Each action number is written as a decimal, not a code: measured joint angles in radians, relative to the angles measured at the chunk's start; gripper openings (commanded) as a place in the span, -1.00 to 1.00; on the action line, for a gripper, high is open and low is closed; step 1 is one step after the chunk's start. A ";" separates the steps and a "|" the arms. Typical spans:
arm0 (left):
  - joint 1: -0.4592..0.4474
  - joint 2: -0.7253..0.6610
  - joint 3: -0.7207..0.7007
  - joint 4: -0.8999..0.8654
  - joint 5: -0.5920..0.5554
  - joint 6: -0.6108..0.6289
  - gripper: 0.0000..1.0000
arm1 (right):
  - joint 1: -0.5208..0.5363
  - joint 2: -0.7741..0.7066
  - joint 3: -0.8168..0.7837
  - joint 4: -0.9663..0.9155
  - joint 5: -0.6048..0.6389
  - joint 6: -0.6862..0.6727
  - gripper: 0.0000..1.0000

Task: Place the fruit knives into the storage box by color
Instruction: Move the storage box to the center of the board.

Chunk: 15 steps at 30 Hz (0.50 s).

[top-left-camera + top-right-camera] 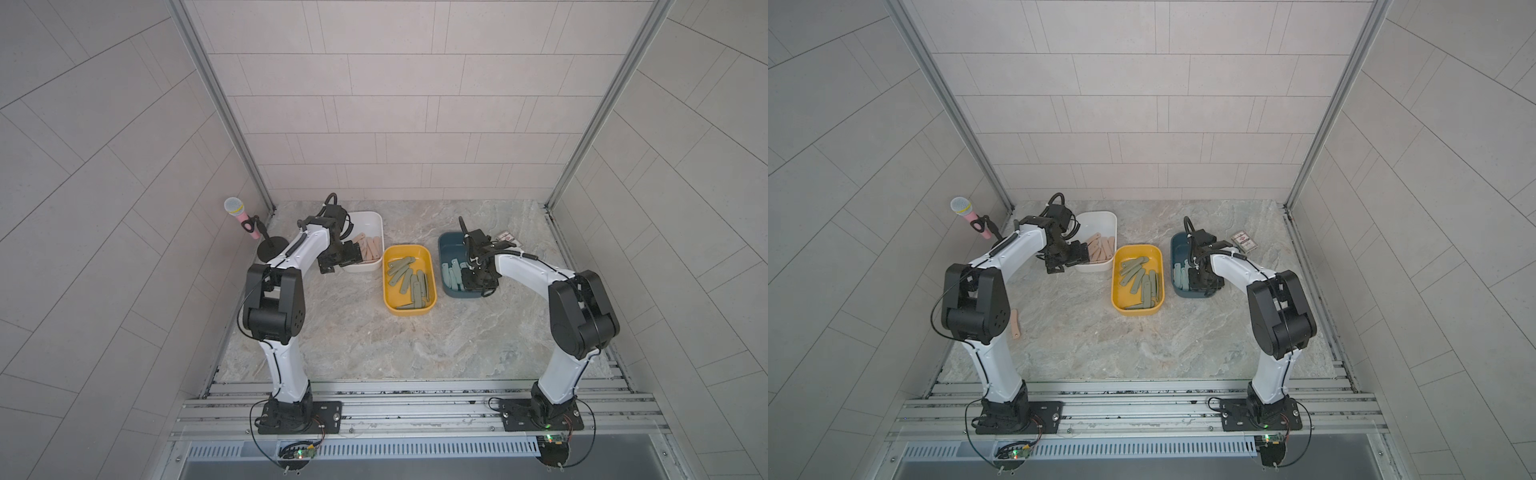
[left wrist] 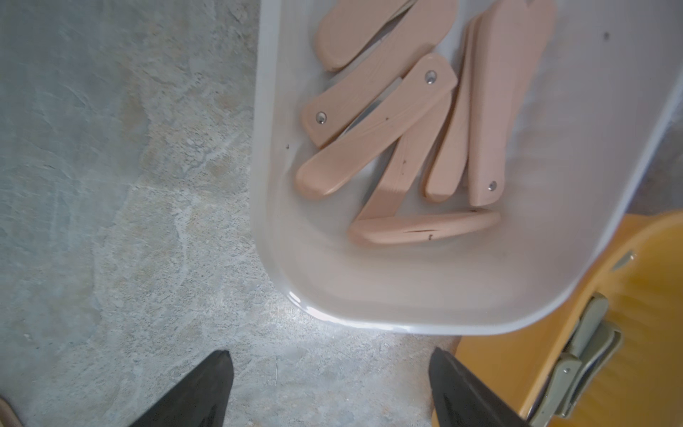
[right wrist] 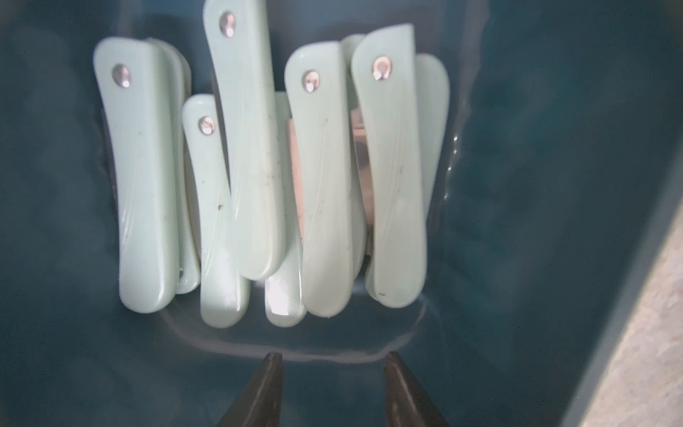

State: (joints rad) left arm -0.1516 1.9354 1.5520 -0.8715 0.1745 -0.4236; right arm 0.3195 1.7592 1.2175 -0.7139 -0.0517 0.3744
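Peach-pink fruit knives (image 1: 370, 249) (image 2: 373, 148) lie in the white box (image 1: 371, 219) (image 2: 369, 325). Olive-green ones (image 1: 409, 282) (image 2: 584, 355) fill the yellow box (image 1: 409, 311). Pale teal ones (image 1: 453, 274) (image 3: 255, 166) lie side by side in the blue box (image 1: 446, 245) (image 3: 554, 185). One more pink knife (image 1: 1015, 324) lies on the table beside the left arm's elbow. My left gripper (image 2: 330, 364) (image 1: 328, 266) is open over bare table, just off the white box's near corner. Over the near end of the blue box, my right gripper (image 3: 332, 356) (image 1: 478, 286) is open and holds nothing.
A pink microphone (image 1: 241, 216) on a black stand is at the back left corner. A small printed packet (image 1: 1245, 241) lies to the right of the blue box. The three boxes stand close together in a row. Aluminium rails (image 1: 415, 399) run along the front edge.
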 measured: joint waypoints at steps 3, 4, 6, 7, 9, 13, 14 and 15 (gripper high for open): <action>0.001 0.042 0.032 -0.021 -0.001 0.008 0.59 | 0.017 -0.043 -0.014 -0.010 -0.012 0.000 -0.04; 0.001 0.049 0.044 -0.020 0.000 0.009 0.58 | 0.023 -0.056 -0.014 -0.011 -0.016 0.001 -0.04; 0.001 0.066 0.068 -0.019 0.001 0.012 0.50 | 0.032 -0.081 -0.014 -0.010 -0.025 0.002 -0.04; 0.002 0.071 0.073 -0.018 0.006 0.012 0.44 | 0.035 -0.089 -0.014 -0.011 -0.030 0.003 -0.04; 0.006 0.078 0.081 -0.018 0.018 0.011 0.34 | 0.040 -0.100 -0.014 -0.010 -0.038 0.003 -0.04; 0.010 0.080 0.084 -0.016 0.032 0.010 0.30 | 0.042 -0.101 -0.015 -0.012 -0.050 0.003 -0.04; 0.011 0.080 0.085 -0.017 0.034 0.010 0.31 | 0.042 -0.101 -0.015 -0.011 -0.053 0.003 -0.04; 0.012 0.082 0.088 -0.018 0.034 0.009 0.33 | 0.042 -0.101 -0.015 -0.010 -0.055 0.004 -0.04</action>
State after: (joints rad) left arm -0.1394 2.0171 1.6402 -0.8894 0.2085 -0.4145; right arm 0.3618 1.6585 1.2026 -0.7242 -0.1070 0.3782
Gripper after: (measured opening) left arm 0.652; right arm 0.478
